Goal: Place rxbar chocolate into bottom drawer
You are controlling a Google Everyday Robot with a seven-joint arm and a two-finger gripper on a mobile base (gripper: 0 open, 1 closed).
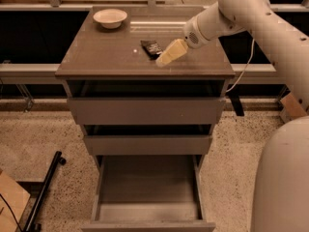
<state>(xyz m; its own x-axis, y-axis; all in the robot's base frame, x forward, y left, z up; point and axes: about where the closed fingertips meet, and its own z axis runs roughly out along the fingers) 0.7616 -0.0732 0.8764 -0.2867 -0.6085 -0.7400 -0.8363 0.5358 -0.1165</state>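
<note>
Rxbar chocolate [151, 48] lies on cabinet top [104, 54], pincer [163, 60] just beside.

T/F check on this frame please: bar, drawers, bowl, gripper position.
1. The rxbar chocolate lies on the cabinet top. True.
2. The bottom drawer is shut. False: it is pulled out, while the two drawers above it are only slightly out.
3. The gripper is over the cabinet top, next to the rxbar chocolate on its right in the image. True.
4. The white bowl sits in the bottom drawer. False: it stands on the cabinet top, near the back left corner, apart from the bar.
</note>
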